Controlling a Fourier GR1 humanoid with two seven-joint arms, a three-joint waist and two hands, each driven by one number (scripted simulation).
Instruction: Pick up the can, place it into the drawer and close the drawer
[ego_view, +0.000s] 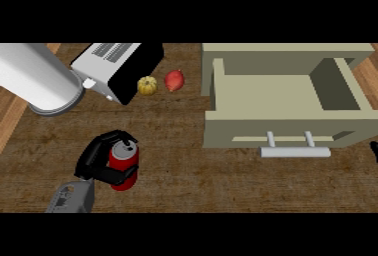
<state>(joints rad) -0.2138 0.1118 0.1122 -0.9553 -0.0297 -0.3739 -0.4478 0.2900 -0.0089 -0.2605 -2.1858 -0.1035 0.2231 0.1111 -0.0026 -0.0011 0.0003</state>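
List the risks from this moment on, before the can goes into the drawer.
1. The left hand curls round the red can near its top; the can could tilt or slip during the carry.
2. The open drawer lies far to the right, so the can may clip its front wall or the handle.
3. The right hand barely shows at the right edge; closing the drawer may be awkward.

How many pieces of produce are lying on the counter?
2: a small yellow squash beside the toaster, and a red-orange sweet potato just right of it. More may be hidden behind the toaster.
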